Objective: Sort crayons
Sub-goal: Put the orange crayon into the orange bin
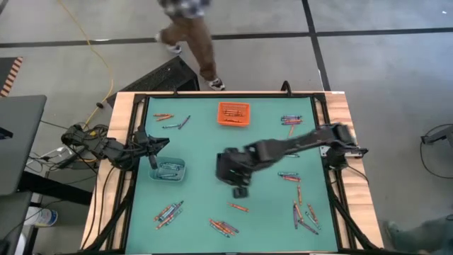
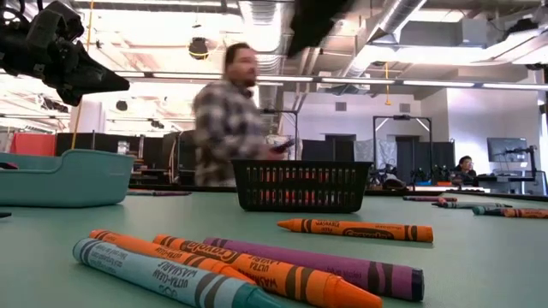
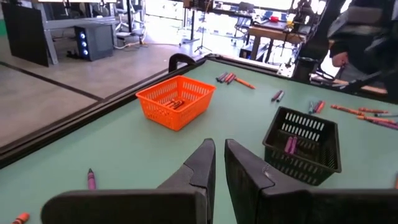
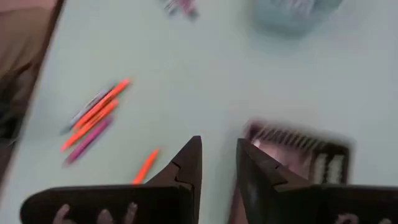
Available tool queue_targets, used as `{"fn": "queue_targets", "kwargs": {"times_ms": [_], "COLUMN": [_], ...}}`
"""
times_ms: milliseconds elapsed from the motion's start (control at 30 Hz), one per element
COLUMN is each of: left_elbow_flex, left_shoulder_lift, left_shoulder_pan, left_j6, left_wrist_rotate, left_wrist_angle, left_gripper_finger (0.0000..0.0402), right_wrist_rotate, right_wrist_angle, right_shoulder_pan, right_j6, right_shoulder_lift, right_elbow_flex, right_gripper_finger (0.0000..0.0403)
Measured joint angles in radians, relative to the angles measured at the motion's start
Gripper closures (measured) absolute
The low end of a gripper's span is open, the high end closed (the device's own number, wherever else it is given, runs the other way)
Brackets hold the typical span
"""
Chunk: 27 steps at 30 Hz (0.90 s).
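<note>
Hovering right hand (image 4: 217, 163) | empty | crayons (image 4: 93, 118) well apart

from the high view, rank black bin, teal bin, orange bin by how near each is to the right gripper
Right gripper, nearest first:
1. black bin, right beside it, mid-table
2. teal bin, toward the left arm
3. orange bin, at the far edge

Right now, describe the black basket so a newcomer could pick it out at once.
Start from the green table seen from above and go to its middle, where the right arm's end effector hangs. The black basket sits just under that arm, a dark mesh bin holding purple crayons. Its neighbours differ plainly: the orange basket lies at the far edge, the pale clear bin to its left.
</note>
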Motion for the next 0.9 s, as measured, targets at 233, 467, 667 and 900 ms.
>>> {"fn": "queue_targets", "kwargs": {"times_ms": [233, 467, 667, 900], "left_elbow_flex": [0.0, 0.0, 0.0, 0.0], "left_shoulder_lift": [0.0, 0.0, 0.0, 0.0], "left_shoulder_pan": [0.0, 0.0, 0.0, 0.0], "left_j6": [0.005, 0.01, 0.011, 0.019], "left_wrist_rotate": [0.001, 0.001, 0.001, 0.028], "left_wrist_angle": [0.005, 0.008, 0.008, 0.008], "left_gripper_finger": [0.0379, 0.0379, 0.0379, 0.0379], "right_wrist_rotate": [0.09, 0.102, 0.096, -0.008], "right_wrist_angle": [0.052, 0.052, 0.037, -0.141], "right_shoulder_pan": [0.112, 0.166, 0.157, 0.205], "right_j6": [0.311, 0.532, 0.606, 1.009], "right_shoulder_lift": [-0.331, -0.563, -0.619, -0.618], "right_elbow_flex": [-0.453, -0.795, -0.945, -0.956], "right_gripper_finger": [0.031, 0.031, 0.031, 0.031]}}
